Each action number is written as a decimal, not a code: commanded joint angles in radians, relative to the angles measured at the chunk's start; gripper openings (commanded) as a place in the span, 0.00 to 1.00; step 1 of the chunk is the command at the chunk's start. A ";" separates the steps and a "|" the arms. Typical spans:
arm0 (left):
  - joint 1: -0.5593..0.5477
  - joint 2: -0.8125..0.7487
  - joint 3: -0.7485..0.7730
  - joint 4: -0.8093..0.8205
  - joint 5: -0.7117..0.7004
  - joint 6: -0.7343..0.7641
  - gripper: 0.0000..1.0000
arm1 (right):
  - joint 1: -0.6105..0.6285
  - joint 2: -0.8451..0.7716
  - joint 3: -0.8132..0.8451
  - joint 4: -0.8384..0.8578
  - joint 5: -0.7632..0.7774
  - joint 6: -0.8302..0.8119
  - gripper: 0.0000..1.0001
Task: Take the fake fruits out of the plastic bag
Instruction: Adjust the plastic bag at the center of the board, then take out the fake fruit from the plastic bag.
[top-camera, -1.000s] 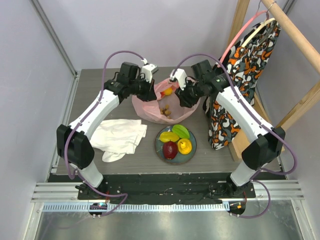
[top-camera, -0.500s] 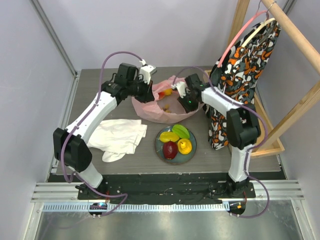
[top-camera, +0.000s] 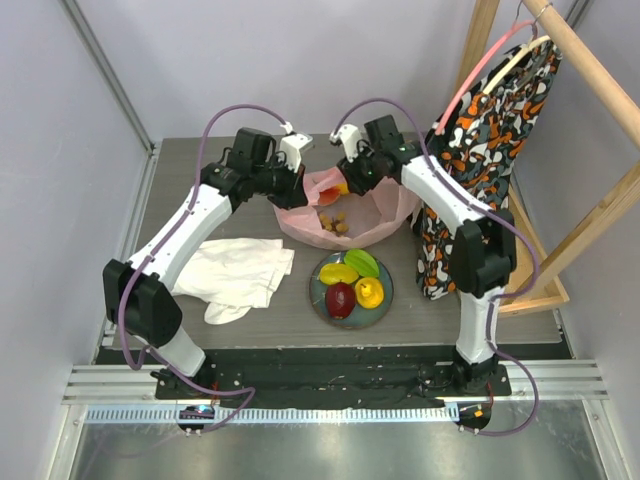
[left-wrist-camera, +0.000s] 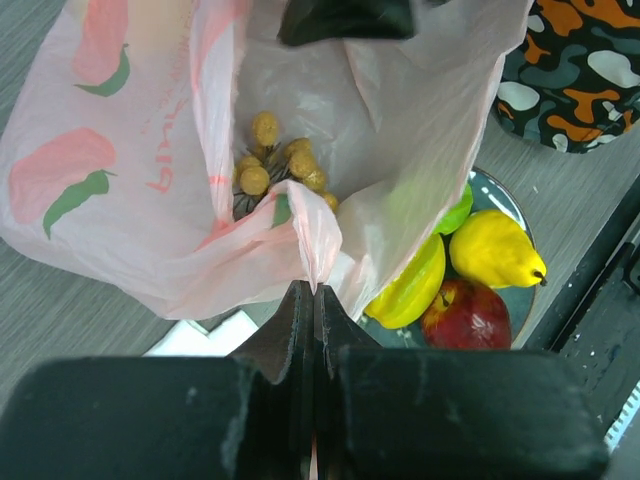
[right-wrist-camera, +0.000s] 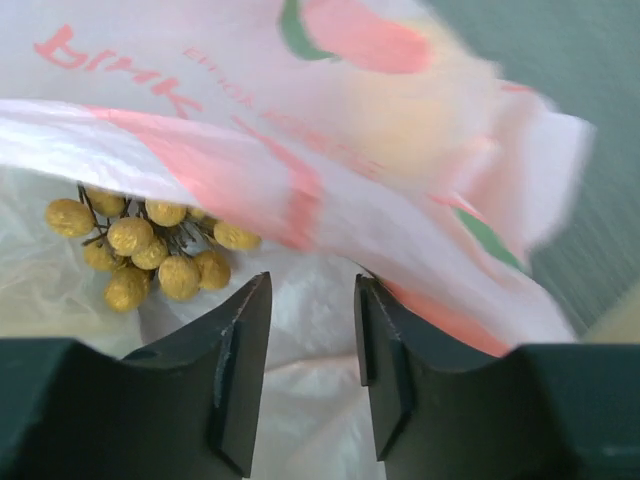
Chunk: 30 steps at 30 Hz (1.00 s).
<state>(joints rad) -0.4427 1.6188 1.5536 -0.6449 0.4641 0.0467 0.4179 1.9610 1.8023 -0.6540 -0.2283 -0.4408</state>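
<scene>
The plastic bag (top-camera: 350, 212) is found lying open-mouthed just behind the plate (top-camera: 352, 322). A bunch of grapes (left-wrist-camera: 270, 165) is seen on the bag's floor, beyond the plate's far edge. A small orange-yellow piece (top-camera: 340, 186) is noted at the bag's far rim, farther from the plate than the grapes. On the plate are held a red apple (top-camera: 340, 298), a yellow pear (top-camera: 370, 291), a yellow-green fruit (top-camera: 338, 273) and a green fruit (top-camera: 362, 262). The left gripper (left-wrist-camera: 314, 292) is clamped on a pinched fold of the bag's rim. The right gripper (right-wrist-camera: 312, 295) is held over the bag's far side, fingers parted, with nothing seen clamped between them. A white cloth (top-camera: 240, 272) is noted left of the plate and a patterned fabric (top-camera: 485, 140) to its right.
</scene>
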 joint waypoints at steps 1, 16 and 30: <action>0.006 -0.027 0.043 -0.013 -0.010 0.036 0.00 | 0.007 0.094 0.066 -0.039 -0.146 -0.125 0.47; 0.007 -0.002 0.059 -0.038 0.062 0.053 0.00 | 0.025 0.197 0.152 0.019 -0.106 -0.136 0.53; 0.006 0.019 0.082 -0.041 0.091 0.053 0.00 | 0.056 0.266 0.190 0.112 -0.094 -0.119 0.59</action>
<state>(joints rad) -0.4427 1.6310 1.5898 -0.6937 0.5247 0.0910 0.4435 2.2196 1.9465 -0.6113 -0.3054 -0.5621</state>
